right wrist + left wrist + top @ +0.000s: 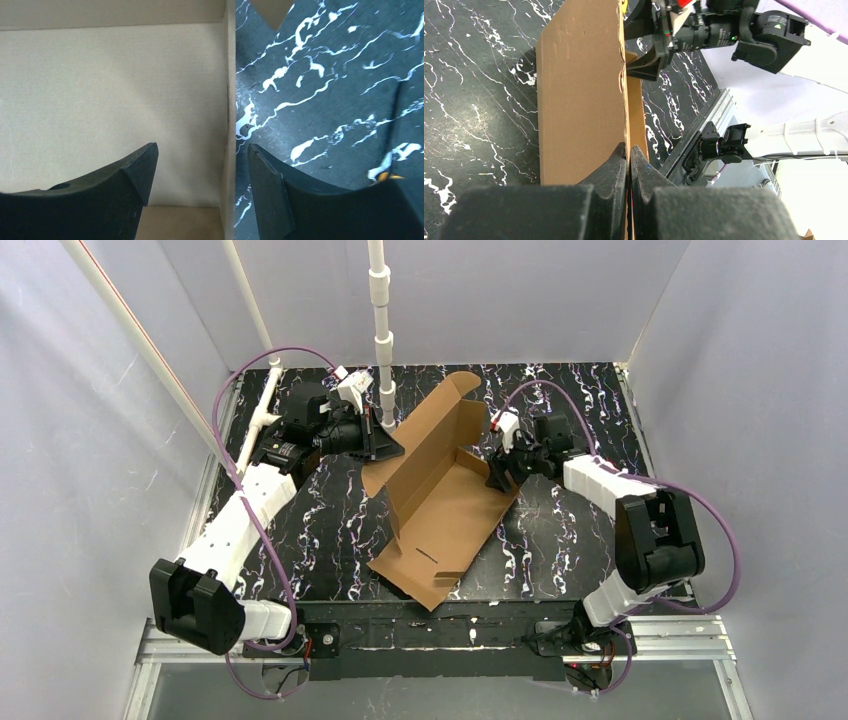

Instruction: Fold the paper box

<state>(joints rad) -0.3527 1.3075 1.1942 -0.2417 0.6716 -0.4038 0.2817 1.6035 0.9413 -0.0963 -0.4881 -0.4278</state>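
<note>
The box (440, 510) lies diagonally in the middle of the table (330, 530), its sides partly raised. My left gripper (629, 150) is pinched tight on its left wall, holding it upright. My right gripper (201, 150) stands spread astride the far end wall, one finger inside and one outside. I'd centre that wall between the pads, close squarely and avoid twisting the crease. I can't quite tell whether a pad touches it.
</note>
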